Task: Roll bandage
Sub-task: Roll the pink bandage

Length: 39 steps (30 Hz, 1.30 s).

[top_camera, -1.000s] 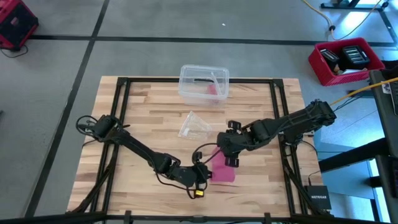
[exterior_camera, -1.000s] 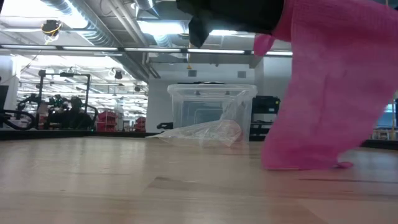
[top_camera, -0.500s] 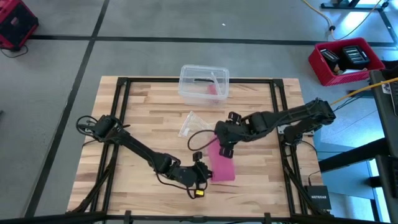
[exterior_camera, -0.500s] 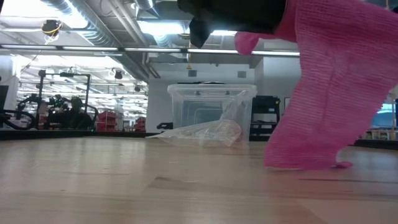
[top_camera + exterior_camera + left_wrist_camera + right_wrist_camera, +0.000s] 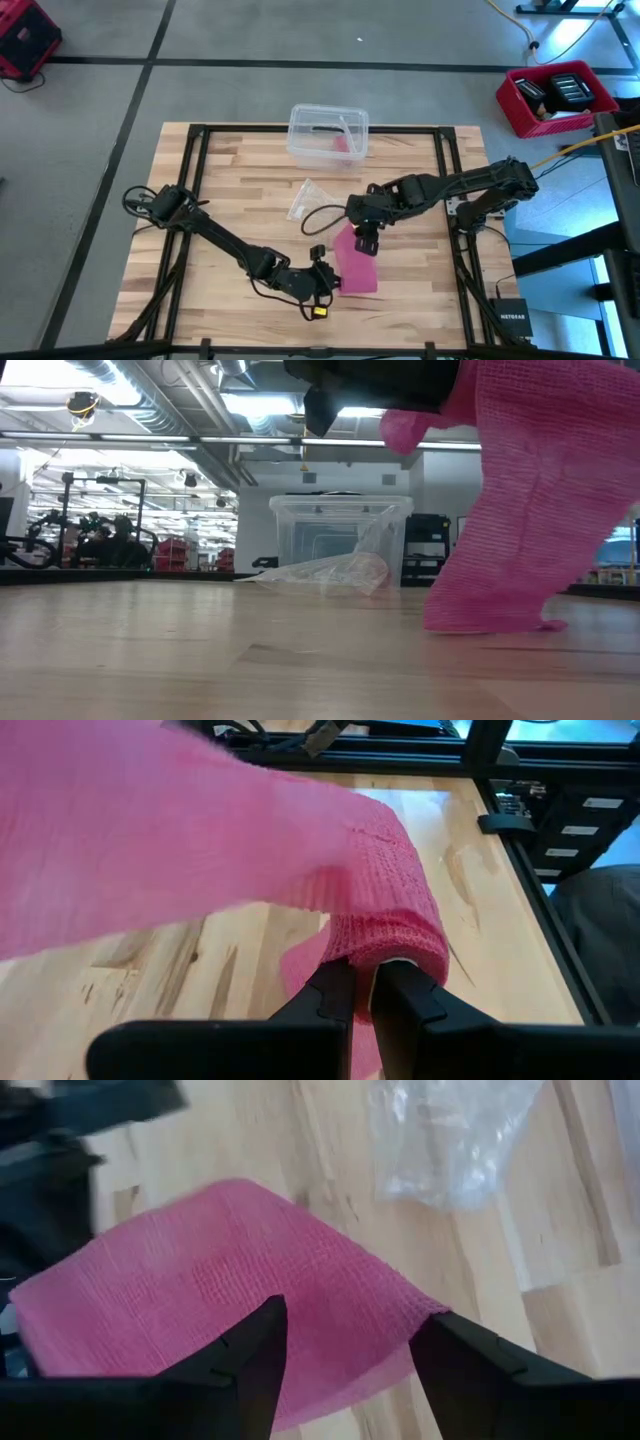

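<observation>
Count of things on and around the table

One pink bandage (image 5: pixel 354 268), one clear box (image 5: pixel 328 135), one plastic wrapper (image 5: pixel 311 200), two grippers — left (image 5: pixel 327 281), right (image 5: pixel 364 238) — and one red bin (image 5: pixel 557 97), upper right.

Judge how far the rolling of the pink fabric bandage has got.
Done: one end of the pink fabric bandage is bunched in a small roll in the tips of the shut left gripper. In hand: the open right gripper hovers over the loose band. Left: most of the strip hangs unrolled over the wooden table.

Bright overhead light, wrist views blurred (close-up)
</observation>
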Available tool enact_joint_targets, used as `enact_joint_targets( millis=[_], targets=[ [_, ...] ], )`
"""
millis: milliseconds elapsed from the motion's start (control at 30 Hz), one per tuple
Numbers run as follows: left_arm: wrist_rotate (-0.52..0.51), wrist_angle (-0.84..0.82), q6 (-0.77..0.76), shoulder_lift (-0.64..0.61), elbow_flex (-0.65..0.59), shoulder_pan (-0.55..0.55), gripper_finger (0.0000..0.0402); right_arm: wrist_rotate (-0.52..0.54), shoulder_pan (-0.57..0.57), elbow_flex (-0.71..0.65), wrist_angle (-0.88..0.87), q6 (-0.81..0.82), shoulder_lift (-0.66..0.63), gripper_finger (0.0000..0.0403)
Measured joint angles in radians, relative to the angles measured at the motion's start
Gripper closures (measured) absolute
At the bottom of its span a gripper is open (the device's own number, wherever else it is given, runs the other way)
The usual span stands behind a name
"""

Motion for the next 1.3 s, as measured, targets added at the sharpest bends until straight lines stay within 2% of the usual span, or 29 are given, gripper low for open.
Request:
enact_joint_targets(
  millis=[167,400,633,800,867,1067,1133,1233,1300],
  targets=[
    [0.017,-0.002,0.000,0.000,0.000,0.001,0.0389,-0.012,-0.056,0.000,-0.041,-0.031,0.009,0.0196],
    [0.028,-0.005,0.003,0.000,0.000,0.000,0.0389,-0.197,-0.089,0.063,-0.122,-0.061,0.009,0.0196],
    [0.029,-0.007,0.008,0.000,0.000,-0.001,0.0389,-0.149,-0.096,0.085,-0.098,-0.116,0.009,0.0196],
    [0.028,-0.007,0.008,-0.001,0.000,-0.001,0.0389,-0.280,-0.061,0.085,-0.183,-0.073,-0.001,0.0196],
    [0.028,-0.007,0.010,-0.003,0.000,0.001,0.0389,-0.281,-0.011,0.085,-0.222,-0.036,-0.027,0.0196],
    [0.025,0.010,0.016,-0.004,0.001,0.001,0.0389,-0.038,0.243,0.085,-0.231,0.097,-0.106,0.0196],
    [0.025,0.012,0.016,-0.009,0.001,0.001,0.0389,0.083,0.356,0.073,-0.213,0.152,-0.127,0.0196],
    [0.023,0.040,0.031,-0.021,0.001,0.001,0.0389,0.273,0.527,0.013,-0.166,0.238,-0.143,0.0196],
    [0.007,0.058,0.044,-0.030,0.002,0.001,0.0389,0.363,0.626,-0.051,-0.117,0.299,-0.141,0.0196]
  ],
)
